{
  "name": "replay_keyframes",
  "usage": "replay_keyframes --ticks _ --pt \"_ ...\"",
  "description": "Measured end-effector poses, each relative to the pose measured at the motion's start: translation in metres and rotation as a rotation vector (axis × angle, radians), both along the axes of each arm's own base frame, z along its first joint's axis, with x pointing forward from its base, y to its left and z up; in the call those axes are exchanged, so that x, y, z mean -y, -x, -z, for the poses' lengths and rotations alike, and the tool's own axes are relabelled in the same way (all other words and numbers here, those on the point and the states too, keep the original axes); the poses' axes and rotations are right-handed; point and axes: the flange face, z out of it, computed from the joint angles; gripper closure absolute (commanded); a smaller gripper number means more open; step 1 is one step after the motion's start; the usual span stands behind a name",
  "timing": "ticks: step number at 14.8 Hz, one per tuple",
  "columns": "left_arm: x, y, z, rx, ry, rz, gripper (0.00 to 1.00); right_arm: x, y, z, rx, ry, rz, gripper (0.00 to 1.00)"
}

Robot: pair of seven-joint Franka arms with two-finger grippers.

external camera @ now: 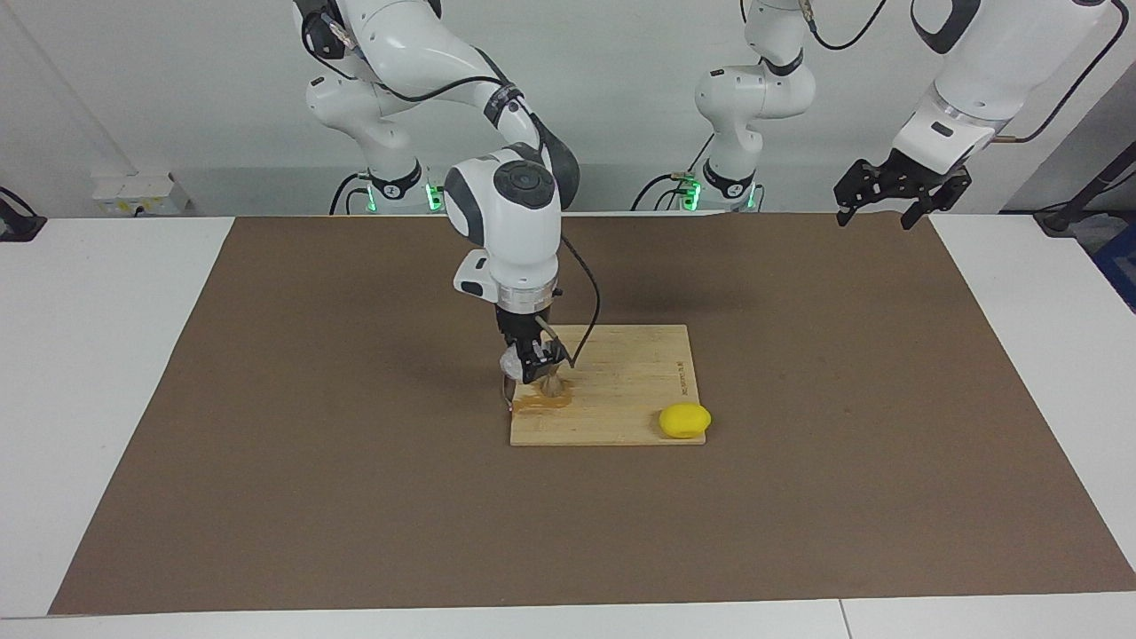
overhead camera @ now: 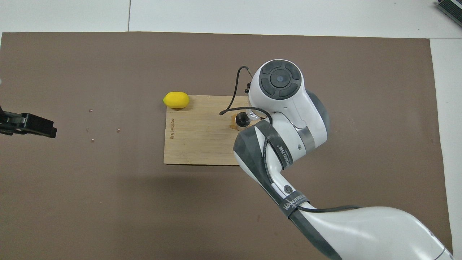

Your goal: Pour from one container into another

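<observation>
1. The right gripper (external camera: 531,362) hangs low over the cutting board (external camera: 621,390) at the end toward the right arm. Its jaws are clenched on the clear glass tumbler (external camera: 512,363), which sits tipped between them with its mouth turned toward the jigger (external camera: 554,383). My judgement: it is held this way so the pour lands in the jigger's upper cup.
2. The jigger stands upright on the board just below and beside the right gripper's fingertips, close under the tumbler's lip. A brownish wet patch (external camera: 541,403) lies on the board around its foot, probably spilled liquid.
3. The lemon (external camera: 684,420) rests at the board's corner, well apart from the right gripper, out of the pour's way.
4. The left gripper (external camera: 902,188) waits in the air over the mat's edge at the left arm's end, jaws released and holding nothing.
5. Hard to make out: from overhead the right arm's wrist covers nearly all of the tumbler, leaving only the jigger's dark round mouth (overhead camera: 242,118) showing. Whether liquid is flowing, or how full either vessel is, cannot be told.
</observation>
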Motion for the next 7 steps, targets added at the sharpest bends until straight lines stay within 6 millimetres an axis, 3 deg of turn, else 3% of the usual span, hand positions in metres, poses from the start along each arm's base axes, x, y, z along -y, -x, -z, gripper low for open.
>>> replay_keyframes --ticks 7 --pt "0.0 0.0 0.0 0.0 0.0 0.0 0.0 -0.0101 0.0075 0.0005 0.02 0.079 -0.054 1.0"
